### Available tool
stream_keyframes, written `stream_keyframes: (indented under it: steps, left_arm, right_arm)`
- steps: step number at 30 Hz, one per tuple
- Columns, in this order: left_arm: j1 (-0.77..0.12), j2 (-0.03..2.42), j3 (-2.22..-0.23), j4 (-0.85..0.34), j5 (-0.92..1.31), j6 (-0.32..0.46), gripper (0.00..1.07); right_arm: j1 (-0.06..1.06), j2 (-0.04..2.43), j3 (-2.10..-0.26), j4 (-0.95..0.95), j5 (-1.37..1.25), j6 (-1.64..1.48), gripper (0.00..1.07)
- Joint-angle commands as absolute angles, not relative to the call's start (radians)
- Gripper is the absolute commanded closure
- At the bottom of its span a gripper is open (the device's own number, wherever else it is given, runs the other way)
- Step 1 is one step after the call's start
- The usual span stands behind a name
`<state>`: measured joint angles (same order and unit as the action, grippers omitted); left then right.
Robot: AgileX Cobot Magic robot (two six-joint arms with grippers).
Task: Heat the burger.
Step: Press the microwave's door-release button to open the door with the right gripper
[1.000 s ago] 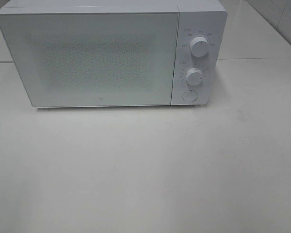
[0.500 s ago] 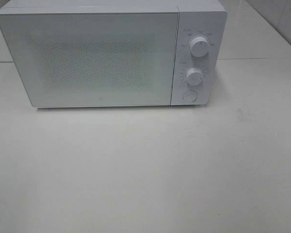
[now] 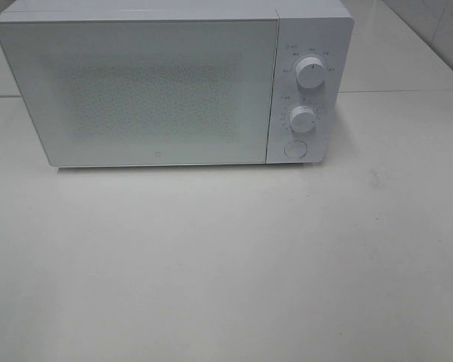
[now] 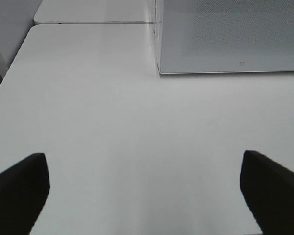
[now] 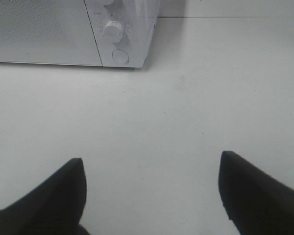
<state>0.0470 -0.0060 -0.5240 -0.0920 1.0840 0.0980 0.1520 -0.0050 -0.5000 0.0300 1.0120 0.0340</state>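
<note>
The burger is not in view in any frame. A white microwave (image 3: 158,87) stands at the back of the white table (image 3: 226,264) with its door shut; it also shows in the left wrist view (image 4: 230,36) and the right wrist view (image 5: 63,32). Its panel has an upper knob (image 3: 311,73), a lower knob (image 3: 303,119) and a round button (image 3: 295,149). My left gripper (image 4: 144,188) is open and empty over bare table, well in front of the microwave's left corner. My right gripper (image 5: 152,193) is open and empty over bare table in front of the panel. Neither arm shows in the exterior high view.
A seam (image 3: 400,92) between two table tops runs level with the microwave. The table's left edge (image 4: 14,68) shows in the left wrist view, with a dark gap beyond it. A faint smudge (image 3: 377,175) marks the table right of the microwave.
</note>
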Motion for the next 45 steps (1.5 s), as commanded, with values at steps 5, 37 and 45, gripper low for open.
stream_keyframes:
  steps: [5,37,45]
  left_arm:
    - [0.050,-0.009,-0.522,-0.093,1.073,0.093,0.09]
    - [0.050,-0.009,-0.522,-0.093,1.073,0.093,0.09]
    - [0.050,-0.009,-0.522,-0.093,1.073,0.093,0.09]
  right_arm:
    - [0.140,-0.031,-0.498,0.023,0.992,0.041,0.32]
    - [0.140,0.240,-0.554,0.023,0.782,0.042,0.32]
    - [0.140,0.423,-0.554,0.023,0.644,0.042,0.32]
